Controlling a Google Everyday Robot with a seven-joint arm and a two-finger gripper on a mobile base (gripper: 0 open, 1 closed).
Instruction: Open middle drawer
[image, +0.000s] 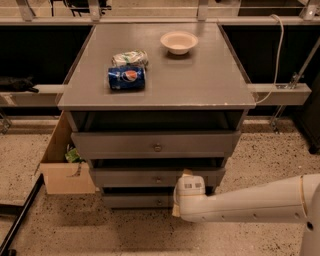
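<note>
The middle drawer (130, 177) is a grey flat front with a small round knob (158, 179), set between a wider drawer (115, 144) above and a narrower one (130, 201) below. All three fronts stand slightly stepped out from the cabinet. My gripper (181, 192) comes in from the right on a white arm (250, 202). It hangs just in front of the middle drawer's right part, a little right of and below the knob, and it covers part of the drawer's lower edge.
On the grey cabinet top (200, 75) lie a blue Pepsi can (126, 78), another can (130, 58) and a white bowl (179, 42). An open cardboard box (62, 170) stands on the speckled floor against the cabinet's left side. A black bar (17, 220) lies at lower left.
</note>
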